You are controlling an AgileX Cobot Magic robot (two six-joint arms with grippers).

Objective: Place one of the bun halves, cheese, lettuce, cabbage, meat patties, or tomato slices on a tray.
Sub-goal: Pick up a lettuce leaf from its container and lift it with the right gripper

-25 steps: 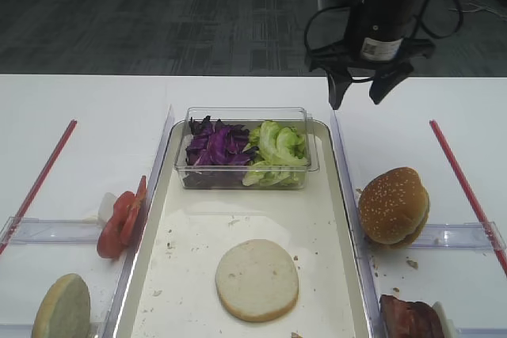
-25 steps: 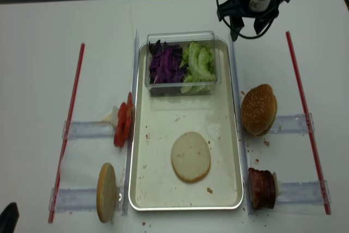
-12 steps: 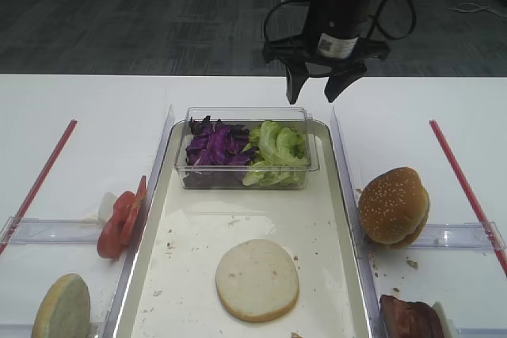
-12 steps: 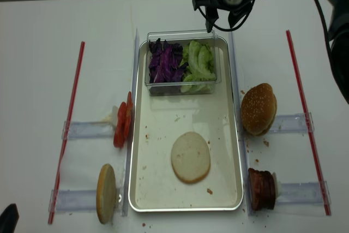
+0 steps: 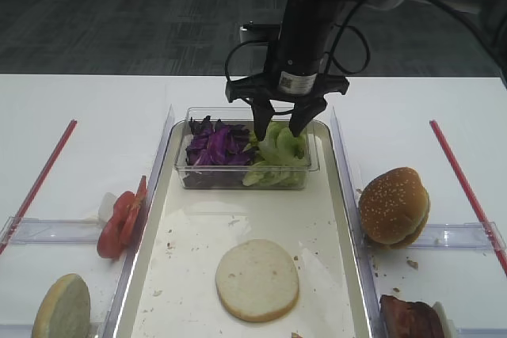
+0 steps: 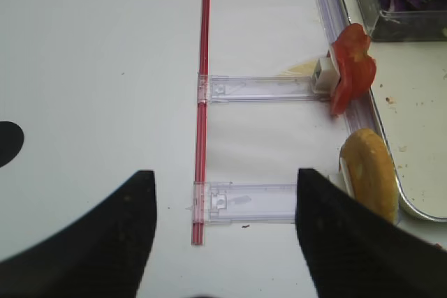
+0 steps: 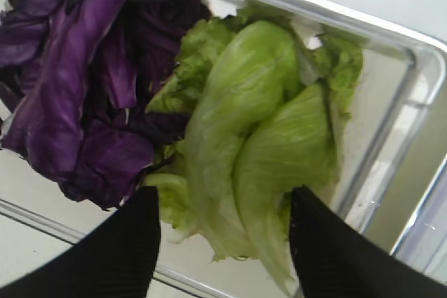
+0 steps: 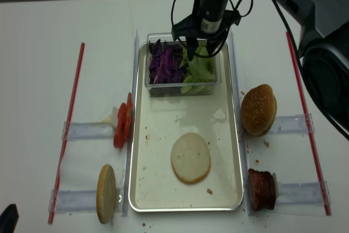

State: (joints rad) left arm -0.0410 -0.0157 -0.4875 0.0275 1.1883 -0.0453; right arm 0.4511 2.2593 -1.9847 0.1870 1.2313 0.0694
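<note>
My right gripper is open above the clear tub, its fingers over the green lettuce. Purple cabbage fills the tub's left half. The tub stands at the far end of the tray. One of the bun halves lies flat on the tray floor. Another stands on edge left of the tray, near the tomato slices. Meat patties sit right of the tray. My left gripper hangs open over bare table. I cannot pick out cheese.
A whole sesame bun rests on a clear holder right of the tray. Clear plastic rails and red strips lie on the white table on both sides. The right arm's cables hang above the tub.
The right gripper has moved left from beyond the tray's far right corner to above the tub, over the lettuce. Nothing else has moved.
</note>
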